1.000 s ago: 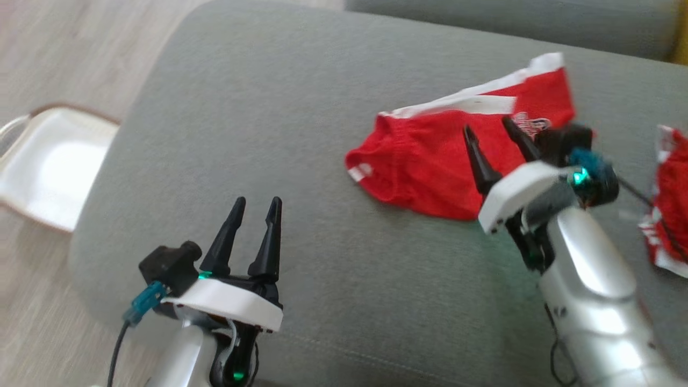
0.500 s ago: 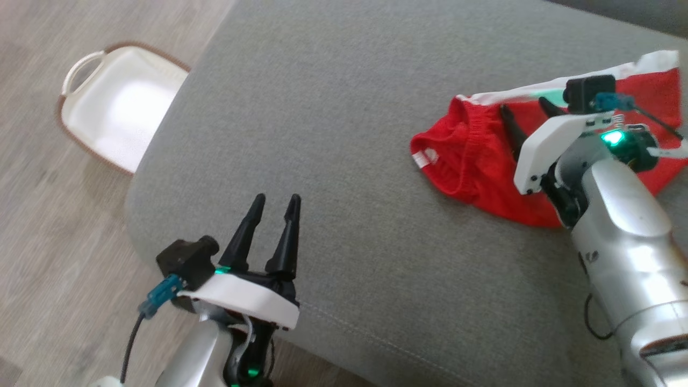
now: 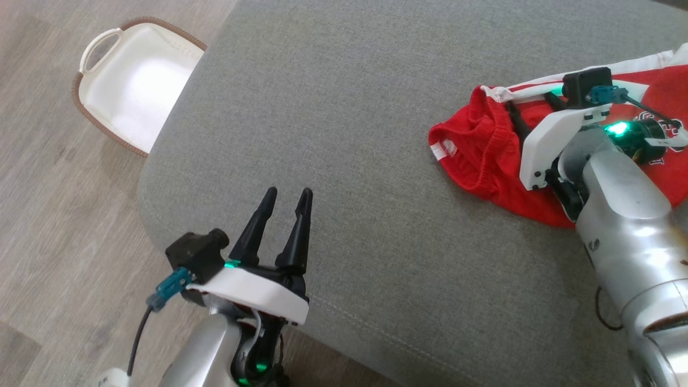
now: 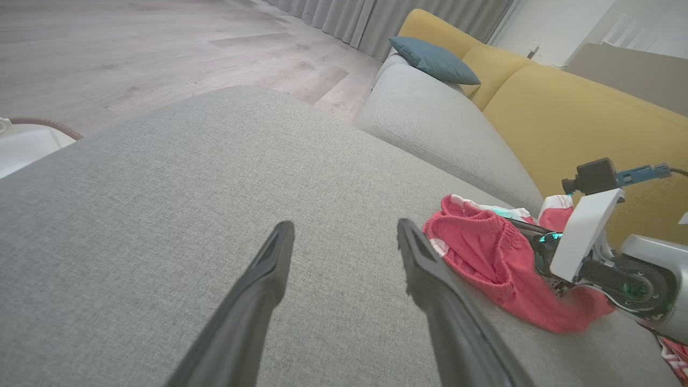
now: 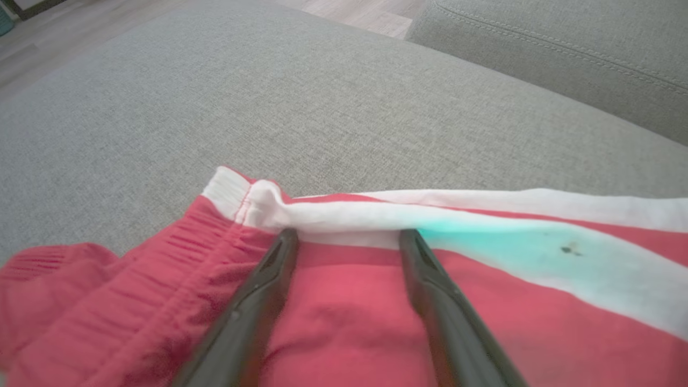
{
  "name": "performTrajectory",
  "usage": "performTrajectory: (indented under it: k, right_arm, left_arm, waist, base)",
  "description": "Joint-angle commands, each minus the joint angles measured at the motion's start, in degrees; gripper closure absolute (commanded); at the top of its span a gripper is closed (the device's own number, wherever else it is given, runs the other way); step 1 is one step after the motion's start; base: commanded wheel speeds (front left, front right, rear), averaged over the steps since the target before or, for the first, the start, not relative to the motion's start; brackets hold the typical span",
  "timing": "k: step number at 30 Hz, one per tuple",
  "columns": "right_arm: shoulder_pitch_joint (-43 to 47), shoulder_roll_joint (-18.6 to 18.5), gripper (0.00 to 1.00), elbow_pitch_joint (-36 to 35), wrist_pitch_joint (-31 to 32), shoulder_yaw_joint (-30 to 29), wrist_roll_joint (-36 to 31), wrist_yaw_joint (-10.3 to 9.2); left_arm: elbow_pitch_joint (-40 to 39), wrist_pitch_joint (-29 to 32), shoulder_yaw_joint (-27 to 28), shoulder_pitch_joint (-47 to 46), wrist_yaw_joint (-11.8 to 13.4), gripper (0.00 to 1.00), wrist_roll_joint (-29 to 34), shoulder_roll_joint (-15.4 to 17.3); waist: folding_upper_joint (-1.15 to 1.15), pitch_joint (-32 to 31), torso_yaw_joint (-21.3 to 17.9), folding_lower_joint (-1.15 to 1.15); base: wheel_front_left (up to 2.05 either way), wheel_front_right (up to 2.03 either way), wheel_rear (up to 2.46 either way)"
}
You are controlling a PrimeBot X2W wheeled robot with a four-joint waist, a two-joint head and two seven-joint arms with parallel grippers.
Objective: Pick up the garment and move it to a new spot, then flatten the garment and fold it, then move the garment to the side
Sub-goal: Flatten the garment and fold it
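Grey woven sofa cushion point(image 3: 349, 134) takes up most of the head view, with pale wood-plank floor point(image 3: 54, 215) to its left, where a white basket with a brown woven rim point(image 3: 129, 91) stands. A pair of red knit shorts with a white side stripe point(image 3: 484, 156) lies on the right part of the cushion. It is bunched at its gathered elastic waistband point(image 5: 177, 242) and is neither spread flat nor folded.

The right gripper point(image 3: 528, 101) is low over the shorts. In its own wrist view the two dark fingers rest along the red cloth with their tips against the rolled white edge point(image 5: 333, 215). Its jaws are spread and nothing is pinched between them. That placement suits a grip on the stiffer, seamed edge, which should hold better than loose knit. The jaws are just starting to close there.

The left gripper point(image 3: 289, 191) hangs above the cushion's near left corner, well apart from the garment. Its jaws are also spread and empty, and they point across the bare fabric. I judge it is parked there to leave the working area open while the right arm works.
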Motion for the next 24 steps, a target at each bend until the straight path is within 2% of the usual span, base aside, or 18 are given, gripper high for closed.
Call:
performTrajectory:
  k: [1,13,24]
  right_arm:
    - [-2.19,0.71,1.00,-1.22,-0.95,1.25,-0.10,-0.04]
    - [-3.13,2.73,1.00,-0.19,-8.02,5.92,3.58,-0.04]
    - [-3.07,3.22,1.00,-1.96,-10.41,12.44,10.35,-0.04]
  left_arm:
    - [-1.78,-0.31,1.76,-2.45,0.29,0.00,-0.27,0.59]
    - [-0.91,-0.31,2.09,-2.62,0.39,0.00,0.04,0.59]
    - [-0.64,-0.31,2.26,-2.31,0.21,0.00,0.47,0.59]
  waist:
    - [0.00,0.09,-0.04,0.00]
    - [0.00,-1.02,-1.25,0.00]
    - [0.00,-2.38,-2.07,0.00]
  base:
    - [0.00,0.00,0.00]
    - [0.00,0.00,0.00]
    - [0.00,0.00,0.00]
